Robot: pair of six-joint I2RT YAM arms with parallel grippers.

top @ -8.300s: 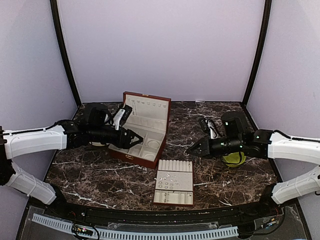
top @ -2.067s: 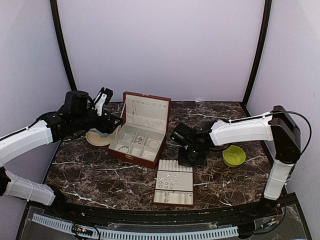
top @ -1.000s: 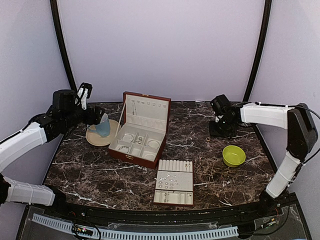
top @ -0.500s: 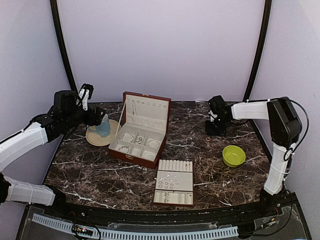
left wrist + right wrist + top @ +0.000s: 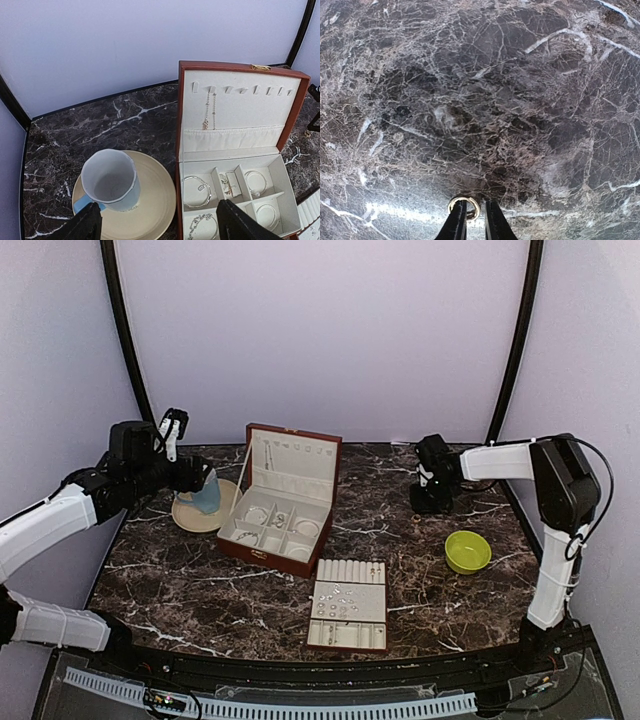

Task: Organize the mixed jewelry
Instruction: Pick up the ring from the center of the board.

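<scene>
A small gold-coloured ring [image 5: 465, 208] lies flat on the dark marble. My right gripper [image 5: 474, 220] is down on it at the back right of the table [image 5: 432, 498]. Its jaws are nearly together, with a narrow gap. One finger [image 5: 456, 225] stands inside the ring, and the ring's rim is in the gap. My left gripper [image 5: 162, 226] is wide open and empty, above the saucer's edge and the open reddish-brown box [image 5: 240, 150]. Bracelets [image 5: 197, 185] and a chain [image 5: 209, 107] lie in the box. Small silvery pieces [image 5: 340, 602] lie on the cream ring tray [image 5: 348, 632].
A pale blue mug [image 5: 110, 180] stands on a beige saucer [image 5: 155, 200] left of the box. A green bowl [image 5: 467, 552] sits at the right. The box lid [image 5: 295, 455] stands upright. Black frame posts rise at the back corners.
My right arm has swung from beside the box to the back right and lowered onto the ring. My left arm has drawn back left over the mug. Both barely moved in the last half second.
</scene>
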